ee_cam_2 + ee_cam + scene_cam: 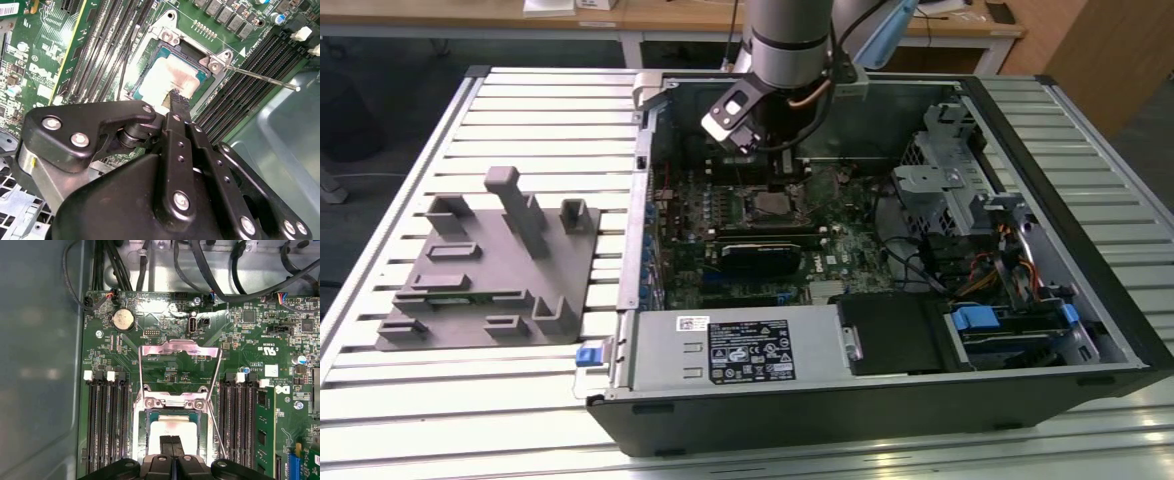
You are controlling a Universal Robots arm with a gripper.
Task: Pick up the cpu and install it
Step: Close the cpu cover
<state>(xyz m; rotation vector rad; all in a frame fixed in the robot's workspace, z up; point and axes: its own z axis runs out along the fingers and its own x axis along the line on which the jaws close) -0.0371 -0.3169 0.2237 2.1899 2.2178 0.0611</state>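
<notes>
The cpu (162,75) (159,431), a pale silvery square chip, lies flat in the motherboard socket (765,207). The socket's metal load plate (180,347) stands hinged up, and its thin lever (260,77) sticks out free. My gripper (176,97) (170,441) hangs straight over the chip in both wrist views. Its two black fingers are pressed together, with their tips at the chip's top. Whether they touch it I cannot tell. In the exterior view the arm reaches down into the open computer case (1067,130), and the gripper (767,160) hangs just above the socket.
Black memory slots (107,425) flank the socket on both sides. A silver power-supply box (734,350) fills the case's near side. Drive cages (947,170) and cables (1001,270) stand at the exterior view's right. A grey fixture block (487,270) rests on the slatted table.
</notes>
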